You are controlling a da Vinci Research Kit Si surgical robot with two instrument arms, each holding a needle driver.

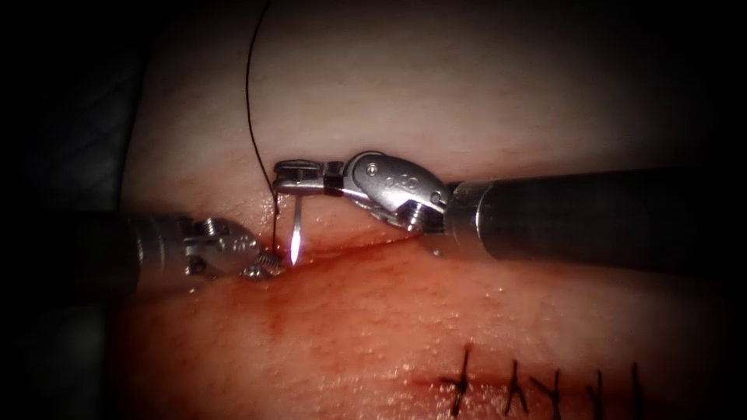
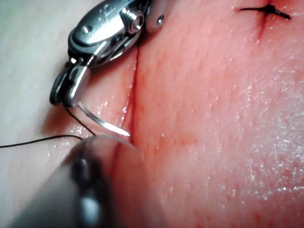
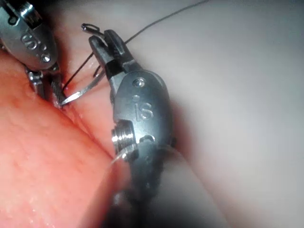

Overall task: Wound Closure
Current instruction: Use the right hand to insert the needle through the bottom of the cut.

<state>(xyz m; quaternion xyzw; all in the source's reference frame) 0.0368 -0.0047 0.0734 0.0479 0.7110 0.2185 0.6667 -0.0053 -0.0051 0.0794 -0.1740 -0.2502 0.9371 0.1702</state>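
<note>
My right tool (image 1: 296, 177) reaches in from the right, shut on the curved needle (image 1: 297, 229) near its tail. The needle hangs down outside the tissue, its tip just above the left end of the cut (image 1: 350, 247). Black thread (image 1: 250, 101) runs up from the needle's tail. My left tool (image 1: 264, 266) lies low at the cut's left end, jaws slightly open beside the needle tip, holding nothing. In the left wrist view the needle (image 2: 102, 122) points at the cut below the right tool (image 2: 66, 92). In the right wrist view the needle (image 3: 80, 92) spans from the right tool (image 3: 102, 45) to the left tool (image 3: 47, 88).
Red fluid wets the tissue (image 1: 350, 327) below the cut. Several finished black stitches (image 1: 513, 385) sit in a row at the lower right; one stitch (image 2: 266, 10) is seen in the left wrist view. Pale tissue (image 1: 467, 78) lies above the cut.
</note>
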